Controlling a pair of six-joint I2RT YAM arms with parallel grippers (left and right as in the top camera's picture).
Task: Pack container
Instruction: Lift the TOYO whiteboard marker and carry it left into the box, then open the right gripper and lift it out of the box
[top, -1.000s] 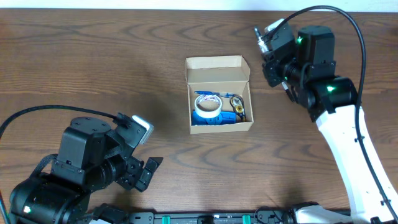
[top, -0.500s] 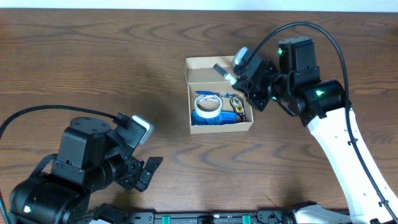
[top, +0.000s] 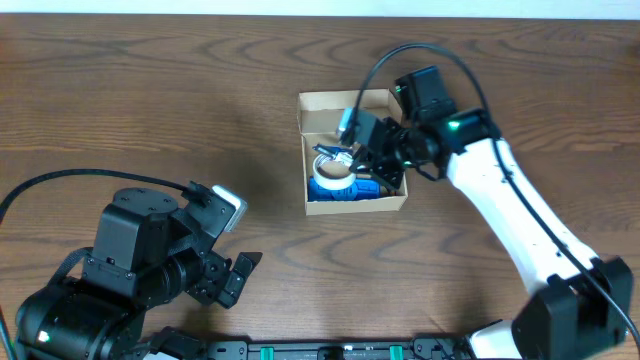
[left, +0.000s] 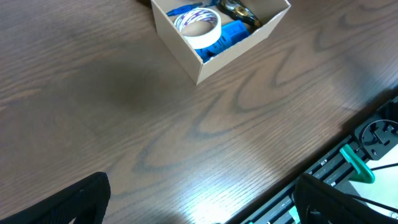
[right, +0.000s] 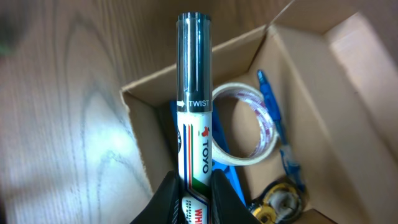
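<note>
The container (top: 355, 204) is a small tan cardboard box with its flap lid open at the far side, at mid-table. Inside lie a white tape roll (top: 333, 168), blue items and a gold-coloured piece (top: 381, 165). My right gripper (top: 366, 140) hovers over the box's right half, shut on a white TOYO marker (right: 194, 106) with a dark cap. In the right wrist view the marker points out over the box's edge (right: 138, 134), above the tape roll (right: 245, 124). My left gripper (top: 236, 274) is open near the front left, well short of the container (left: 230, 56), with nothing between its fingers (left: 74, 202).
The brown wooden table's front edge and a black rail with a green clip (left: 357, 165) lie beside the left gripper. The right arm's white link (top: 520, 215) slants across the table to the right of the box.
The right arm has swung left from beside the box's far right corner to above the open box, carrying the marker. The left arm has stayed still.
</note>
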